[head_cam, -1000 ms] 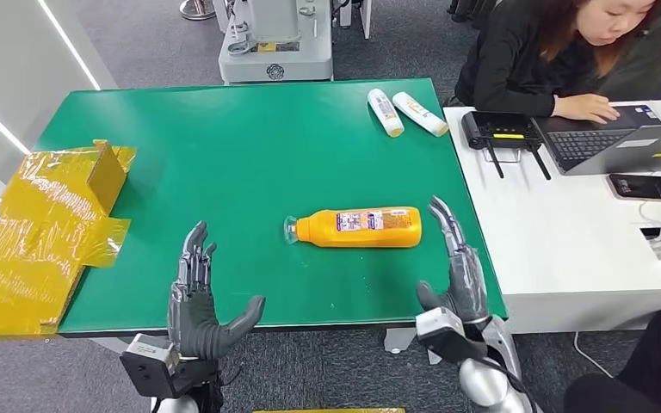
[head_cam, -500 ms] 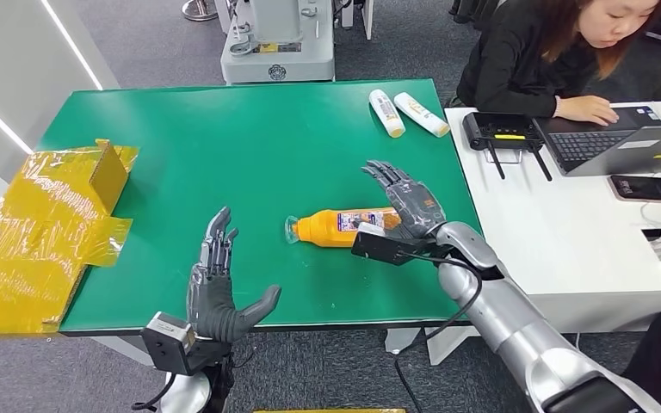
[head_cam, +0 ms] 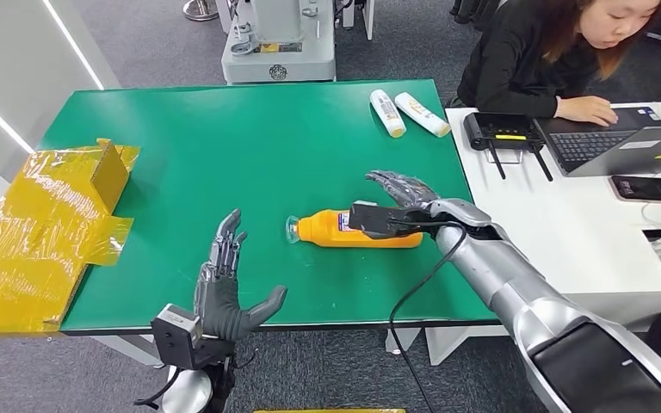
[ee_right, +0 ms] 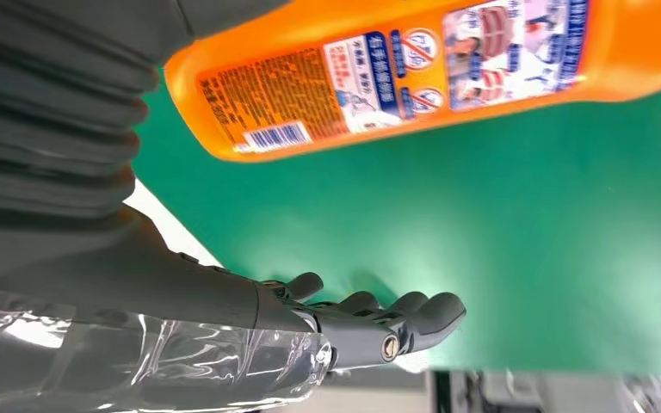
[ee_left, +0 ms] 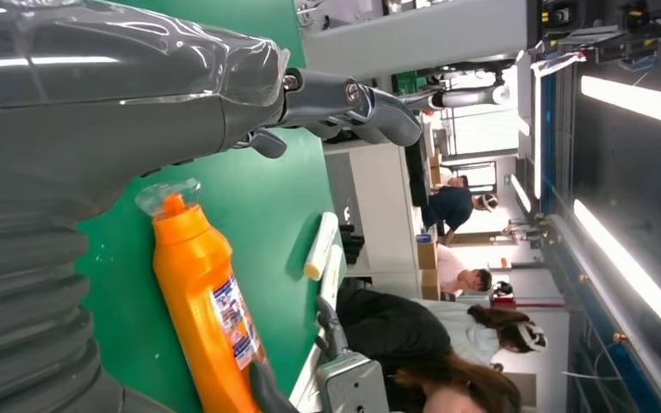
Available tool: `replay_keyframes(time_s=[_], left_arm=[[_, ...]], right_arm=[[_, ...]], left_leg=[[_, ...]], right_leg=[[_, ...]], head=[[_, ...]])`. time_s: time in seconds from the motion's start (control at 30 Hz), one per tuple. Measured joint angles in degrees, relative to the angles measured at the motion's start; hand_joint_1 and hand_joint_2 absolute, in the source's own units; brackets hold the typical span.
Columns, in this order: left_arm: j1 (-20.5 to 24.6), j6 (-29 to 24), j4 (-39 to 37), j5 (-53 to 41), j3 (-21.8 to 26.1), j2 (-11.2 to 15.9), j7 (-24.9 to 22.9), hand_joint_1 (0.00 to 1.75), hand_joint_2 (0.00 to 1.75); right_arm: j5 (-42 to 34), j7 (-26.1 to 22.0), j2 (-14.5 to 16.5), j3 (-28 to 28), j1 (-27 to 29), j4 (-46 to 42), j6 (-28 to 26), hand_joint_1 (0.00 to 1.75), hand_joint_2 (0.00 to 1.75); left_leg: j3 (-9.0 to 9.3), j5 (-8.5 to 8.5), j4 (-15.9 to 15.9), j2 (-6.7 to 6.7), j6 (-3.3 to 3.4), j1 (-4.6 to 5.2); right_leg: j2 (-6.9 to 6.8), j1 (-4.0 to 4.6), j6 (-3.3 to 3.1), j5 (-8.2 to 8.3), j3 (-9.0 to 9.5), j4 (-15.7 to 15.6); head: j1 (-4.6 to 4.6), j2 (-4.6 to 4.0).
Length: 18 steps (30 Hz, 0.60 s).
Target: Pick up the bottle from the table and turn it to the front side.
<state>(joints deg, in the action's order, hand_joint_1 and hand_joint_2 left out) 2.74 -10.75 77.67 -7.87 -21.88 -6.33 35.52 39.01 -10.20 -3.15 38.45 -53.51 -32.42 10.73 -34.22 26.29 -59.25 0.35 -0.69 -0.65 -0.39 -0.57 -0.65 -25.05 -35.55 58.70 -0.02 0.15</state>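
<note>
Bottle (head_cam: 344,229): lying flat mid-table (head_cam: 224,146), cap toward nine o'clock, back label up, so I must flip it.
Right hand (head_cam: 400,189): over its base, fingers spread, nothing gripped yet.
Left hand (head_cam: 224,288): seven o'clock, splayed, waiting.

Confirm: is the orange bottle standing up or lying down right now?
Lying down. The orange bottle rests on its side on the green table, cap toward the left hand; the right hand reaches over it.
</note>
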Motion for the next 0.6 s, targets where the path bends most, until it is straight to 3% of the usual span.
replay_keyframes(time_s=[0.23,0.6], left_arm=[[0.0,0.7,0.0,-0.3,0.0,-0.1,-0.5,0.00,1.75],[-0.8,-0.1,0.0,-0.5,0.1,0.1,-0.2,0.00,1.75]], right_arm=[[-2.7,-0.8,0.4,0.4,-0.8,5.2,1.3,0.00,1.75],[-0.5,-2.7,0.2,2.5,1.4,8.1,0.3,0.00,1.75]], left_leg=[[0.00,0.01,0.0,-0.01,0.00,0.00],[0.03,0.01,0.0,0.01,0.00,0.00]], right_leg=[[0.00,0.00,0.00,-0.01,-0.01,0.0],[0.02,0.01,0.00,-0.01,-0.01,0.0]], head=[[-0.01,0.00],[0.00,0.00]])
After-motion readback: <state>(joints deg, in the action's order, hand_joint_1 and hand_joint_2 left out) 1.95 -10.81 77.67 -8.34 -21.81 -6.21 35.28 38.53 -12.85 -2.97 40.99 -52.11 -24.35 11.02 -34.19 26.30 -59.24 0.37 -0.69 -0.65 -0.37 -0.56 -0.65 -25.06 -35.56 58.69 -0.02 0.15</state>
